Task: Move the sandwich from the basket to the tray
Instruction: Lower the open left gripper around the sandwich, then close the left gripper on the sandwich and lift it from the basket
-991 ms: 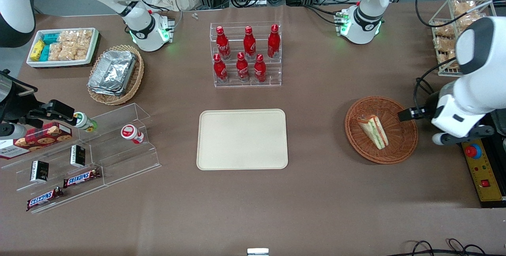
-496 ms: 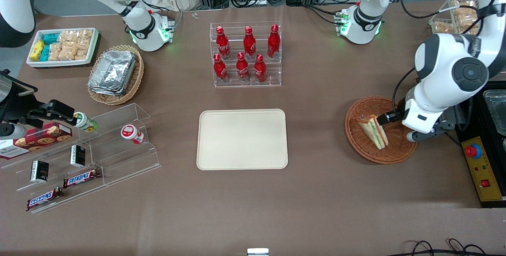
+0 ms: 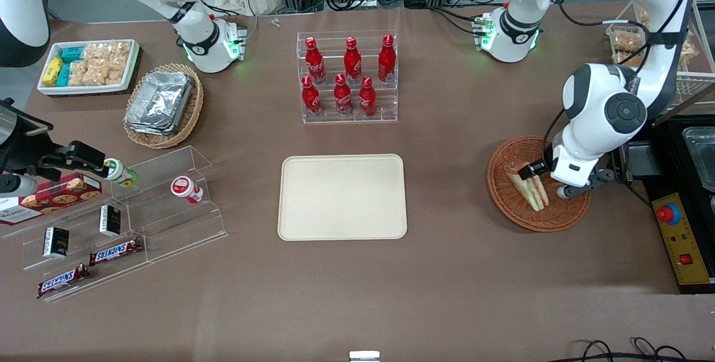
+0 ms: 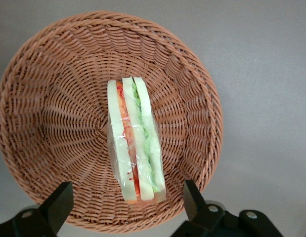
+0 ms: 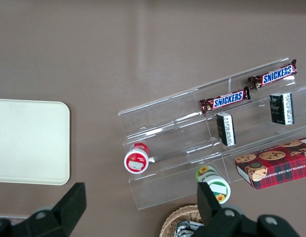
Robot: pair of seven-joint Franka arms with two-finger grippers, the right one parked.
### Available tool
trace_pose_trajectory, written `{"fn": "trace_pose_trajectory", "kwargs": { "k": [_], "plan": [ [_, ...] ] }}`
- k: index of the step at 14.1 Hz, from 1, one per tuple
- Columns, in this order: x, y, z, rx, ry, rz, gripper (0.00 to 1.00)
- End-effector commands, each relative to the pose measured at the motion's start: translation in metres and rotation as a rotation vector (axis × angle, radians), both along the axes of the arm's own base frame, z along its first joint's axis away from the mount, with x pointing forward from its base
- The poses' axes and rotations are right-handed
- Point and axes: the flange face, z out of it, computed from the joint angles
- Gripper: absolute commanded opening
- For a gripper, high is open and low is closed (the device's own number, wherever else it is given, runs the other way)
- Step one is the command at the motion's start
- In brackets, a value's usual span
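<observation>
The cream tray (image 3: 342, 196) lies bare on the tabletop (image 3: 447, 272), well apart from the round wicker basket (image 3: 505, 203), which sits toward my working arm's end. The wrapped wedge sandwich (image 3: 530, 187) rests in the basket, near its middle, its bread slices upright with its layered cut edge up. My tool (image 3: 537, 175) hangs above the sandwich, spread wide, its fingers (image 4: 56, 205) standing either side of the wedge's broad end with nothing between them.

I judge the sandwich (image 4: 134, 140) light and soft: the bread will squash under a hard squeeze, and the clear film looks slick. I would close across the two bread faces near the thick end, gently, so the red and green filling is not pressed out and the wrap does not slide.
</observation>
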Motion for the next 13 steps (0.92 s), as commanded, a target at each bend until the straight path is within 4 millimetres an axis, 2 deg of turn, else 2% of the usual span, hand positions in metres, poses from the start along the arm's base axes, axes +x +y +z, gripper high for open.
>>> {"fn": "trace_pose_trajectory", "kwargs": {
  "k": [1, 4, 9, 10, 11, 13],
  "plan": [
    [0.001, 0.003, -0.016, -0.021, -0.014, 0.031, 0.98],
    [0.004, 0.008, -0.039, -0.041, -0.03, 0.054, 0.98],
    [-0.004, 0.009, -0.059, -0.05, -0.038, 0.065, 0.93],
    [-0.006, 0.009, -0.062, -0.051, -0.035, 0.065, 0.87],
    [-0.006, 0.009, -0.062, -0.05, -0.035, 0.065, 0.76],
    [-0.006, 0.009, -0.06, -0.045, -0.038, 0.086, 0.44]
  ]
}}
